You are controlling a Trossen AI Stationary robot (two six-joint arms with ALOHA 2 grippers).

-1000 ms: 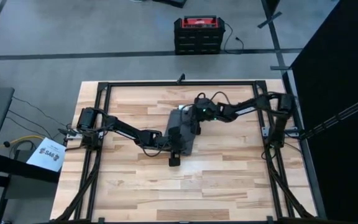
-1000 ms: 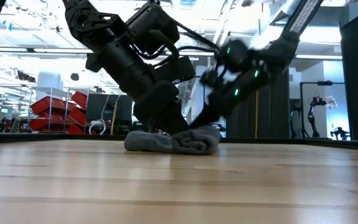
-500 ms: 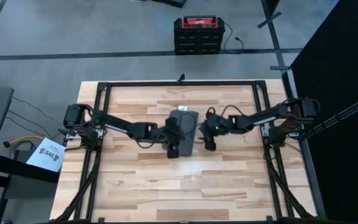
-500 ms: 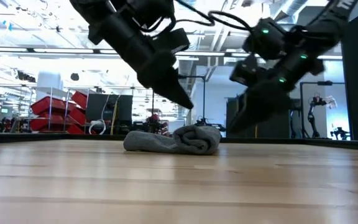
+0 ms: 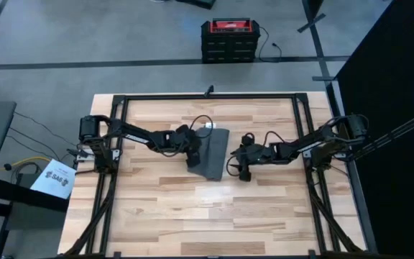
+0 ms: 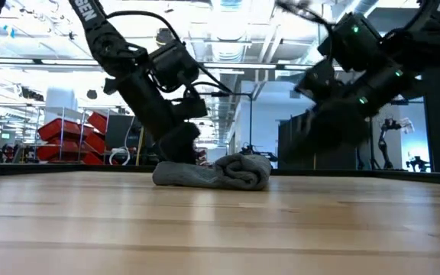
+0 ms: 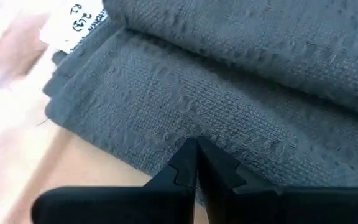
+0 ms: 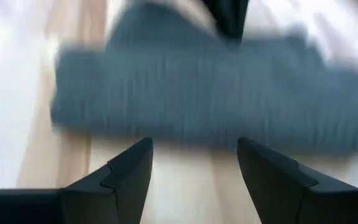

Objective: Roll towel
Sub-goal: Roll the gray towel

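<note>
A: Where does the towel [image 5: 213, 152] lie?

B: Near the middle of the wooden surface [image 5: 192, 216], towards its far edge. From the low camera it reads as a low grey bundle with a curled roll at one end and a flatter tail at the other, so I judge the rolling partly done and loose.

A: And the arms?

B: The left gripper [image 7: 194, 163] is down at the towel's left side, its fingers pressed together, their tips against the cloth near the white tag [image 7: 78, 22]. I see no fold pinched between them. The right gripper [image 8: 191, 163] hovers just beside the towel's right edge, apart from it, fingers spread wide and empty.

A: Which step is this, then?

B: A regrasp or tidy-up, I think: neither gripper holds cloth.

A: The next move?

B: Probably the right gripper has to close in on the roll's edge and steady it while the left tucks the flat tail under or over. The soft cloth may spring open if released carelessly.
</note>
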